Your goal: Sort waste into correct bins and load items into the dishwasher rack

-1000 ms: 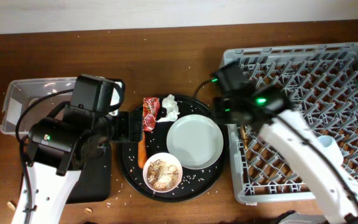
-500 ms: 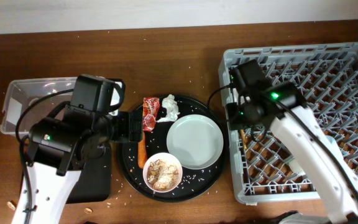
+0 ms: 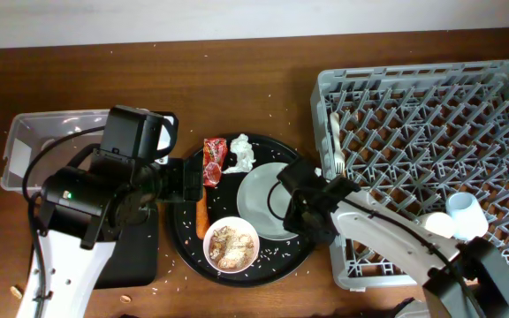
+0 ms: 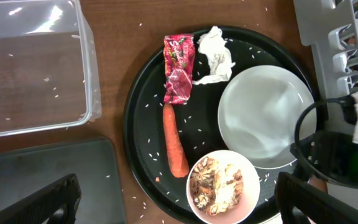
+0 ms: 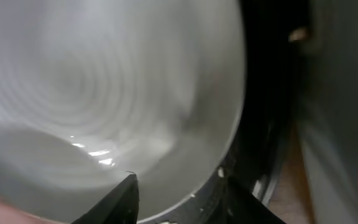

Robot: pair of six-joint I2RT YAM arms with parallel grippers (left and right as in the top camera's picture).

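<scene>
A pale plate (image 3: pixel 268 199) lies on the round black tray (image 3: pixel 184 238). With it are a red wrapper (image 3: pixel 212 161), a white tissue (image 3: pixel 241 152), an orange carrot stick (image 3: pixel 202 215) and a white bowl (image 3: pixel 231 245) of brownish scraps. My left gripper (image 4: pixel 179 202) is open and empty, hovering above the tray over the carrot (image 4: pixel 176 140) and bowl (image 4: pixel 222 185). My right gripper (image 3: pixel 303 208) is open at the plate's right rim; in its wrist view the fingers (image 5: pixel 185 199) straddle the plate's edge (image 5: pixel 104 93). A white fork (image 3: pixel 336 141) lies in the grey rack (image 3: pixel 431 106).
The clear tub (image 3: pixel 25 146) stands at the left, with the black rectangular tray (image 3: pixel 135 256) in front of it, partly under my left arm. Two cups (image 3: pixel 456 215) sit in the rack's front right. Rice grains are scattered on the table and tray.
My right arm has swung from the rack's left edge down to the plate's right rim. The fork now shows in the rack. The left arm has not moved.
</scene>
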